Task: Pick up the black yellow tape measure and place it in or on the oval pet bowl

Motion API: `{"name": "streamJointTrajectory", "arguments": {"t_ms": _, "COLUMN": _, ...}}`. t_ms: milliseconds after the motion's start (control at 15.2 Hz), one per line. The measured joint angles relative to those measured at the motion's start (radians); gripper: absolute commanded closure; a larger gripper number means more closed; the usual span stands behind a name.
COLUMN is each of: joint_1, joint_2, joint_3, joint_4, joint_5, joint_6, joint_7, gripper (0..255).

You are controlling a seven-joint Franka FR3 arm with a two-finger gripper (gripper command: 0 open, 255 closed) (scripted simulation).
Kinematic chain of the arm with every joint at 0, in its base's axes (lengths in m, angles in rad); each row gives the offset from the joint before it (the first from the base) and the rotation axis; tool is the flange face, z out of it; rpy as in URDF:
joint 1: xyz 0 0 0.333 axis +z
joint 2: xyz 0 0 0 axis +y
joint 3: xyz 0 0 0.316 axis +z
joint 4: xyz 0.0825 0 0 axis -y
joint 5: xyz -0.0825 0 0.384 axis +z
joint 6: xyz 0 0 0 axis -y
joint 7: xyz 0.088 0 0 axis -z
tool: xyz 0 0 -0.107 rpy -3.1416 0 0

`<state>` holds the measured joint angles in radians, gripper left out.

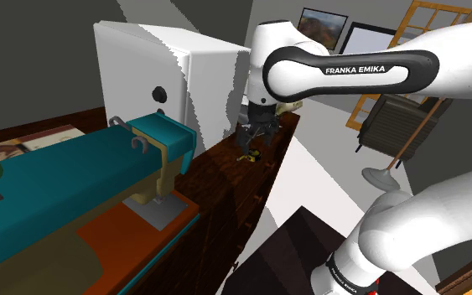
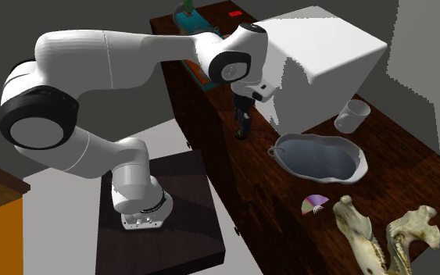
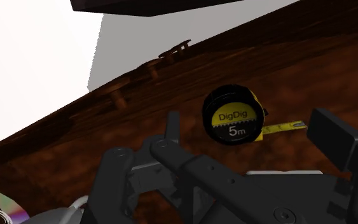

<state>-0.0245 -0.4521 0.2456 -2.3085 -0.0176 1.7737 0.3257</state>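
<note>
The tape measure [image 3: 233, 116] is a round black case with a yellow face marked 5m and a short yellow blade sticking out. It lies on the dark wooden tabletop [image 3: 285, 63]. My gripper [image 3: 250, 127] is open just above it, one finger on each side and neither touching the case. In the shoulder view the tape measure [image 1: 245, 156] is a small yellow spot under the gripper [image 1: 255, 136]. The oval pet bowl [image 2: 320, 156], grey-blue with a pale rim, sits a short way from the gripper [image 2: 244, 129], toward the second exterior view's right.
A big white box [image 2: 327, 47] stands close behind the gripper. A clear cup [image 2: 352, 116], a shiny disc [image 2: 314, 205] and pale bone-like pieces [image 2: 366, 234] lie around the bowl. A teal machine [image 1: 58, 176] is on the table at the shoulder view's left. The table edge [image 2: 226, 148] runs by the gripper.
</note>
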Motion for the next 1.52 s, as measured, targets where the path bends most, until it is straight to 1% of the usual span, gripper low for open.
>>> {"name": "streamJointTrajectory", "arguments": {"t_ms": 330, "joint_1": -0.001, "joint_2": 0.007, "joint_3": 0.001, "joint_4": -0.051, "joint_5": -0.002, "joint_6": 0.058, "joint_7": 0.002, "gripper": 0}}
{"name": "streamJointTrajectory", "arguments": {"t_ms": 660, "joint_1": -0.001, "joint_2": 0.006, "joint_3": 0.001, "joint_4": -0.056, "joint_5": -0.002, "joint_6": 0.063, "joint_7": 0.003, "gripper": 0}}
{"name": "streamJointTrajectory", "arguments": {"t_ms": 726, "joint_1": -0.001, "joint_2": 0.006, "joint_3": 0.001, "joint_4": -0.056, "joint_5": -0.002, "joint_6": 0.063, "joint_7": 0.003, "gripper": 255}}
{"name": "streamJointTrajectory", "arguments": {"t_ms": 1386, "joint_1": -0.001, "joint_2": 0.006, "joint_3": 0.001, "joint_4": -0.056, "joint_5": -0.002, "joint_6": 0.063, "joint_7": 0.003, "gripper": 255}}
{"name": "streamJointTrajectory", "arguments": {"t_ms": 1518, "joint_1": -0.001, "joint_2": 0.003, "joint_3": 0.0, "joint_4": -0.043, "joint_5": -0.002, "joint_6": 0.047, "joint_7": 0.001, "gripper": 255}}
